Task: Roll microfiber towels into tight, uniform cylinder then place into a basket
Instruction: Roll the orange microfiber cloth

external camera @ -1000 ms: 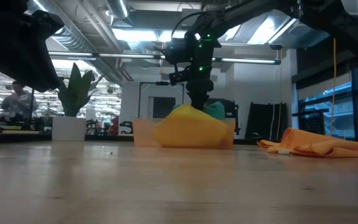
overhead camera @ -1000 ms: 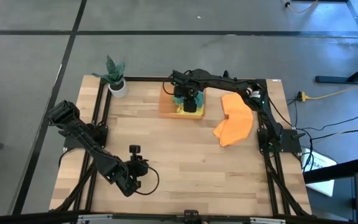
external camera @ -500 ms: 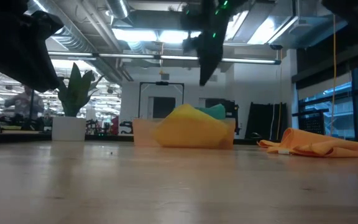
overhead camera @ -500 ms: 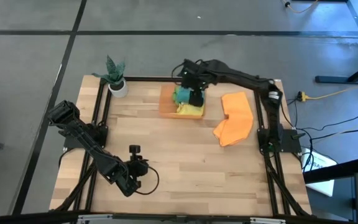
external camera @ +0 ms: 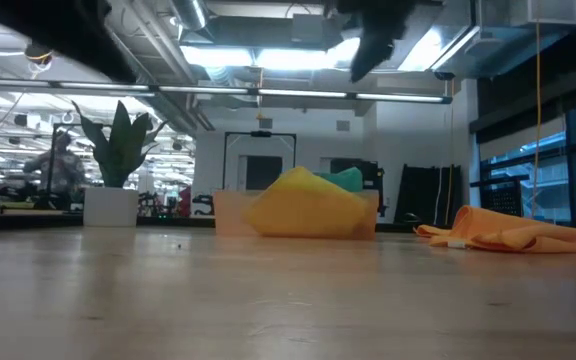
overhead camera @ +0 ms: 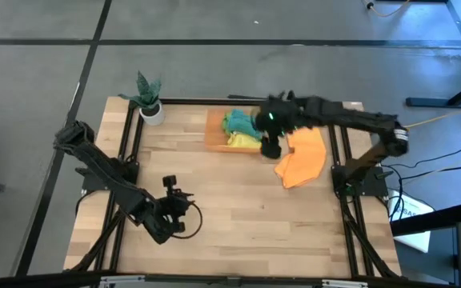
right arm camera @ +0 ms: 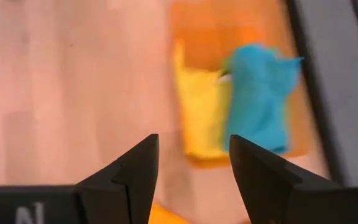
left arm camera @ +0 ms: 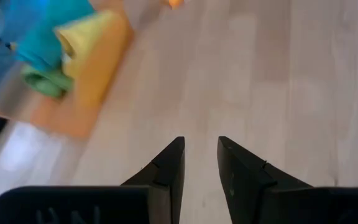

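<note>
Your right gripper hangs above the table, fingers apart and empty, just off the basket on its right side and close beside the loose orange towel. That towel lies unrolled near the table's right edge, its long axis running roughly from the far edge toward the near one. It looks like your next pick, and the right arm is far nearer to it.

The basket sits near the middle of the far edge, already holding the yellow towel, teal towel and, in the left wrist view, a green towel.

Your left gripper is rising over the table's left-centre part, fingers apart with a narrow gap, holding nothing, well apart from everything.

Potted plant stands at the far-left corner.
</note>
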`<act>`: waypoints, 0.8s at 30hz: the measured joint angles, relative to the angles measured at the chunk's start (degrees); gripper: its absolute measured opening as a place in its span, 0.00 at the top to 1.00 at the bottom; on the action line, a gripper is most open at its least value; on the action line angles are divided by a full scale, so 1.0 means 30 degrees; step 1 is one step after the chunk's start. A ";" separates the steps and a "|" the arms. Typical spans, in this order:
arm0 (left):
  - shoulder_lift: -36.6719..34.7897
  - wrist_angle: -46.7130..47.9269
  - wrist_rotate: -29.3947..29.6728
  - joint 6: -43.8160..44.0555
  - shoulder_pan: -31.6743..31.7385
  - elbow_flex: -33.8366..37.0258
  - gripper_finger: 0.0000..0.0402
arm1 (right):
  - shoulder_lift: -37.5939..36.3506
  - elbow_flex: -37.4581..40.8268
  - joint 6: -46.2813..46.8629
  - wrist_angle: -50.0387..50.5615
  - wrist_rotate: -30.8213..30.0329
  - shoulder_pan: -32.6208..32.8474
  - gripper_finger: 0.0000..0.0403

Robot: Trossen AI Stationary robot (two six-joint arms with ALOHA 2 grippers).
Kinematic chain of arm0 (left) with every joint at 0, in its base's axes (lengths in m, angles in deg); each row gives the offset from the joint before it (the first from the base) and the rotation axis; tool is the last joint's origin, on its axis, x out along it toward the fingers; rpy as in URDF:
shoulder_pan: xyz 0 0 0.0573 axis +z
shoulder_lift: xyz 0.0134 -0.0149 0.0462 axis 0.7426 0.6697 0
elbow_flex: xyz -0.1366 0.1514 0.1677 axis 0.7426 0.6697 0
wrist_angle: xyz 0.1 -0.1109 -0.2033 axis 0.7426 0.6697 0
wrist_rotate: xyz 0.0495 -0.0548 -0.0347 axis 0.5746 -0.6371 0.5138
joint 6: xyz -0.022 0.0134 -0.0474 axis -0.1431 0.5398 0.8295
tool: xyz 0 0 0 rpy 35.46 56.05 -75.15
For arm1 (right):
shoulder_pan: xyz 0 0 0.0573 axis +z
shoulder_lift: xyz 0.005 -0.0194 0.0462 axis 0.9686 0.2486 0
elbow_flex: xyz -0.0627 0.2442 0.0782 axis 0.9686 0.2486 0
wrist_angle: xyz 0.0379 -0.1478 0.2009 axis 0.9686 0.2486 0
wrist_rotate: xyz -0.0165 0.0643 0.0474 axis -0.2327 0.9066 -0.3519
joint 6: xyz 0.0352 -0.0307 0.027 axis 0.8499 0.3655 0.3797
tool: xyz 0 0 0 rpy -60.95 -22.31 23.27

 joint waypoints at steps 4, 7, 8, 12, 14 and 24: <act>-0.1075 -0.0222 0.1114 -0.0681 0.0002 0.0000 0.79 | -0.2434 0.4439 0.2674 -0.2065 -0.0651 0.1943 0.51; -0.1302 -0.1455 0.1249 -0.2515 0.0539 0.0000 0.79 | -0.3826 0.6822 0.4806 -0.2503 -0.1242 0.3648 0.51; -0.1305 -0.2186 0.1008 -0.3343 0.0840 0.0000 0.79 | -0.4172 0.7522 0.5479 -0.2634 -0.1643 0.4244 0.51; -0.1166 -0.5730 -0.1675 -0.7093 0.2618 0.0000 0.79 | -0.5322 0.9501 0.8379 -0.2796 -0.3771 0.6437 0.51; -0.0937 -0.7554 -0.3038 -0.8970 0.3669 0.0000 0.79 | -0.5671 1.0202 0.9627 -0.2743 -0.4559 0.7404 0.51; 0.2199 -1.5484 -0.9380 -1.6989 0.7715 -0.0014 0.79 | -0.6194 1.1079 1.4260 -0.2603 -0.6012 1.0121 0.51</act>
